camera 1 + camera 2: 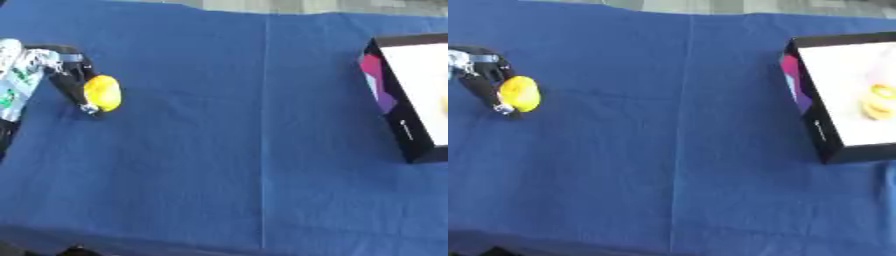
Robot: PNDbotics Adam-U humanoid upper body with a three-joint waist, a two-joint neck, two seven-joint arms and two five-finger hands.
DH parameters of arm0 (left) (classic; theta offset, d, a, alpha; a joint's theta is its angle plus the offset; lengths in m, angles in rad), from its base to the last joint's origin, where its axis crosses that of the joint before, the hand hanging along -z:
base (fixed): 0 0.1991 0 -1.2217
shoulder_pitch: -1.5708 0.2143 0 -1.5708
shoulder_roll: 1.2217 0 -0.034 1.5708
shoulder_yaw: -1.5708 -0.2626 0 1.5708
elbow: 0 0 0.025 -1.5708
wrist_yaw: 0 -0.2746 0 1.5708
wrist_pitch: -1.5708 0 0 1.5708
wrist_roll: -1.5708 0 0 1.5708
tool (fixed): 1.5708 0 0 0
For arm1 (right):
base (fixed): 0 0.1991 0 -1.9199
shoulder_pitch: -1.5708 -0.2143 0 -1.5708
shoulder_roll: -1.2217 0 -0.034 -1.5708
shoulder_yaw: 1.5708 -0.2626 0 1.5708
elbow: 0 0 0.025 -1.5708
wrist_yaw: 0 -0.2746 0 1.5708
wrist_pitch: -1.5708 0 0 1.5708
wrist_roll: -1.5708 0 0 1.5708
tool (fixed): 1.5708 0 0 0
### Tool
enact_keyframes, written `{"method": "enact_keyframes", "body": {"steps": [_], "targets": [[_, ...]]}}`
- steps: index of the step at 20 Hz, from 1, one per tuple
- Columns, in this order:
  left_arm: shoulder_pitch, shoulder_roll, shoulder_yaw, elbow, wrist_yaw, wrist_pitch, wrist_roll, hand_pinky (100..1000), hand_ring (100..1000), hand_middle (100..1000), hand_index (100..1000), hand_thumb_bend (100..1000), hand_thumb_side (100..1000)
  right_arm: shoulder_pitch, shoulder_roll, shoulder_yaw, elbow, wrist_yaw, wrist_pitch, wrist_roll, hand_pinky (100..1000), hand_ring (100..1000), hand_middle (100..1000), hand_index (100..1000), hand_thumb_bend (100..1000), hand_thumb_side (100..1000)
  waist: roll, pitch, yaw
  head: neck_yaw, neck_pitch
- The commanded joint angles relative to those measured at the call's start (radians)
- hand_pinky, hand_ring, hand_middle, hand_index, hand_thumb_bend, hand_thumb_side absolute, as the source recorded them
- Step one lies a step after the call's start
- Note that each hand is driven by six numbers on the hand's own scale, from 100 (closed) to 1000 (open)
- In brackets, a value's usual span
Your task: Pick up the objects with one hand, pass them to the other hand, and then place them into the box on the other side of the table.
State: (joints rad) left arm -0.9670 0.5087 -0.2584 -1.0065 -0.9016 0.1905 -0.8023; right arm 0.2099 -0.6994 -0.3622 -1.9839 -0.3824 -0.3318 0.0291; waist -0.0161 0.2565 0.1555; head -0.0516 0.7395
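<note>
At the left edge of the frame, a little above the middle, the left hand (72,75) comes in over the blue-covered desk (245,150). Its black fingers (485,87) are open round a small yellow object (102,92), rounded and smooth, which sits against the right side of the hand. The fingers run down along the object's left side and their tips show just below it, and the hand is nearly spread around the object rather than closed on it. Whether the object is lifted clear of the cloth or resting on it cannot be told from these views. A silver and white part of the arm shows further left, at the very edge.

At the right edge, from the upper part of the frame down past the middle, stands the box (820,132), black-walled, with a pink and purple patch on its left wall and a pale inside. In the right eye view something yellow (877,102) lies in it near the right border. The box is well apart from the hand, across the whole width of the cloth.

The right hand shows in neither view.
</note>
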Motion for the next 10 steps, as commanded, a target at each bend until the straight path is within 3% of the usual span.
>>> {"method": "enact_keyframes", "body": {"steps": [1, 10], "targets": [[-0.017, 0.016, 0.006, -0.008, -0.015, 0.004, -0.003, 846, 809, 735, 696, 613, 168, -0.004, -0.023, -0.009, -0.016, 0.006, 0.0, 0.002, 926, 1000, 969, 1000, 100, 470, 0.014, -0.013, -0.002, 0.006, -0.008], [-0.013, 0.012, 0.008, -0.007, 0.001, 0.029, 0.031, 810, 747, 658, 598, 353, 100, 0.003, -0.022, -0.009, -0.016, 0.012, -0.002, 0.005, 927, 1000, 970, 1000, 100, 470, 0.012, -0.016, 0.001, 0.009, -0.008]]}}
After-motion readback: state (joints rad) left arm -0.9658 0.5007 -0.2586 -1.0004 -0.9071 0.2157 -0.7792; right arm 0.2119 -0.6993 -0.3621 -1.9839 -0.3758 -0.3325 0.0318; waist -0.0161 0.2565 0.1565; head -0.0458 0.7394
